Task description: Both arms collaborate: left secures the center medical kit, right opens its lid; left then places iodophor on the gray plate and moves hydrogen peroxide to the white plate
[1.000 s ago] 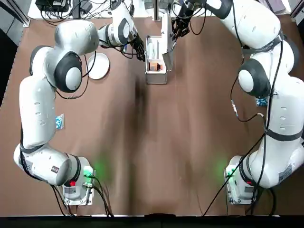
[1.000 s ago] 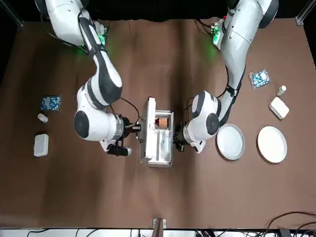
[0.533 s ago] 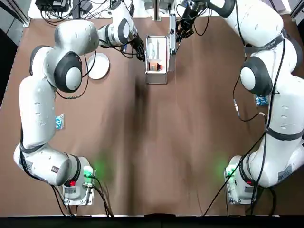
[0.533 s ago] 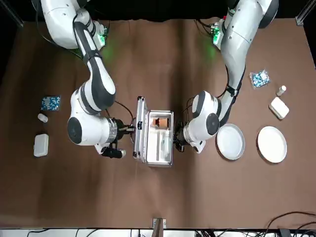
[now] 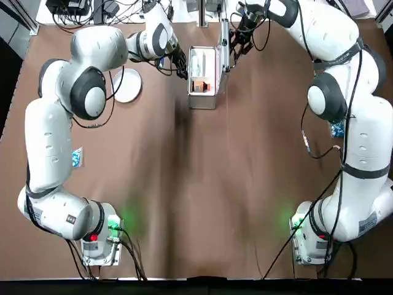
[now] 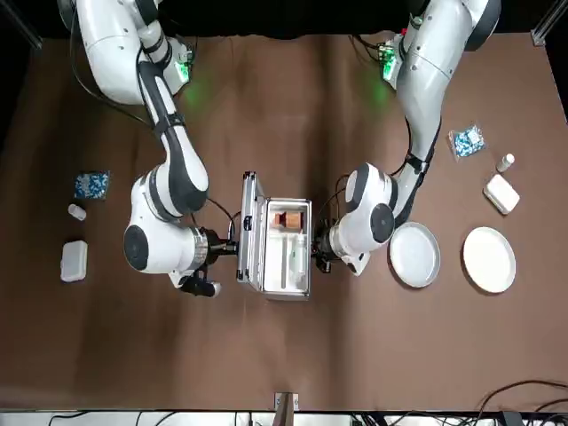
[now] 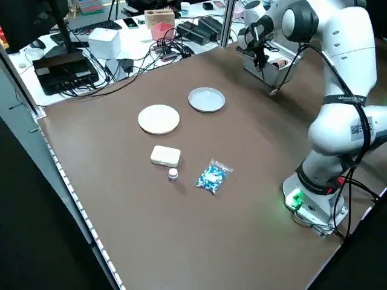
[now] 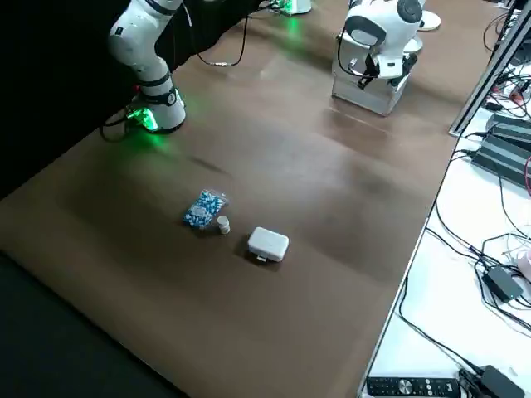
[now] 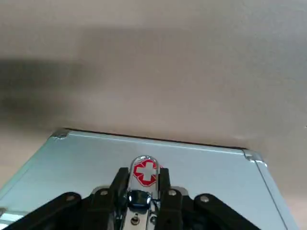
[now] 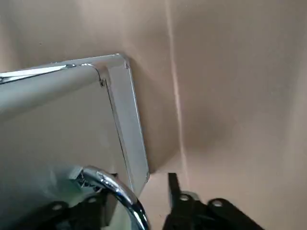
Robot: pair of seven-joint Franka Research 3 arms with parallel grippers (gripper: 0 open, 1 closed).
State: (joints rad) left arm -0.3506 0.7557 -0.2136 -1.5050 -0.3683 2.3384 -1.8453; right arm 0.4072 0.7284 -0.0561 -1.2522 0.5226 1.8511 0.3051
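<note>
The medical kit point(image 5: 202, 80) point(image 6: 286, 259) stands open at the far middle of the table. Its lid point(image 5: 225, 48) point(image 6: 248, 244) is raised on edge on the robot's right side, and my right gripper point(image 6: 225, 248) point(image 10: 136, 201) is open at its rim. My left gripper point(image 5: 182, 65) point(image 9: 142, 191) is shut on the clasp on the kit's opposite wall. The brown iodophor point(image 6: 289, 218) point(image 5: 198, 85) stands inside the kit. I cannot make out the hydrogen peroxide against the white interior. The gray plate point(image 6: 414, 255) and the white plate point(image 6: 488, 259) lie side by side on the robot's left.
On each side of the table lie a white box point(image 6: 501, 193) point(image 6: 74, 260), a small bottle point(image 6: 506, 162) point(image 6: 77, 211) and a blue packet point(image 6: 467, 140) point(image 6: 90, 185). Cables and equipment crowd the bench past the far edge point(image 7: 91, 60).
The right gripper has swung the lid from tilted over the kit to standing on edge, moving toward the robot's right. The left gripper has stayed on the kit.
</note>
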